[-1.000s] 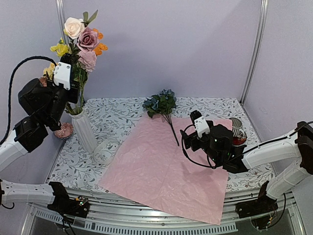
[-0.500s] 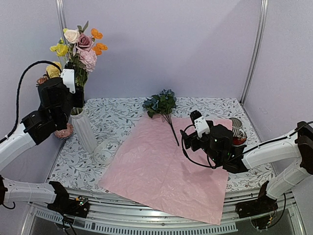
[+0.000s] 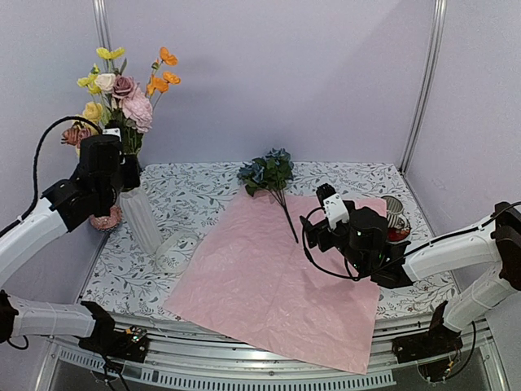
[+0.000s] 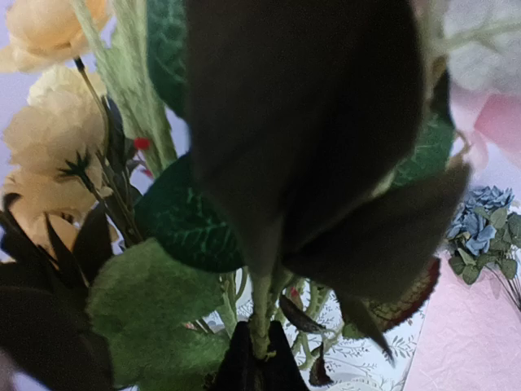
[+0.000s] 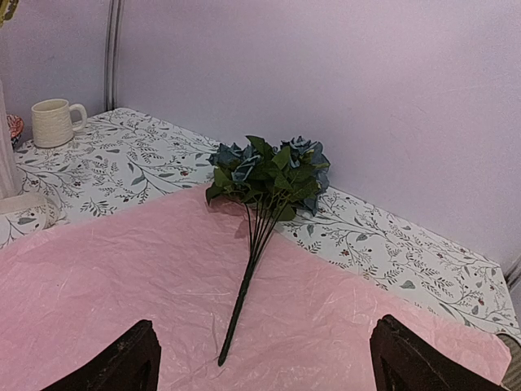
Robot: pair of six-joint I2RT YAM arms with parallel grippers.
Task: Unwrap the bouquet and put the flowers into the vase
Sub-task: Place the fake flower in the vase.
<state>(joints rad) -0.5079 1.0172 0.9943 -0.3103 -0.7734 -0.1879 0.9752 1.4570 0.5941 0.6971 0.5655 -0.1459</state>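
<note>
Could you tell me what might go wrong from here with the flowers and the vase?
The left gripper is shut on the stems of a top-heavy bunch at the narrow vase's mouth; a sideways pull on release could tip it. The blue flowers lie flat on the pink paper, so the open right gripper may pinch paper with the stems.

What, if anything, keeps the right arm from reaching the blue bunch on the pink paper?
Nothing visible, so probably yes: the right pincer stands open, facing the blue bunch, with only bare pink paper between.
</note>
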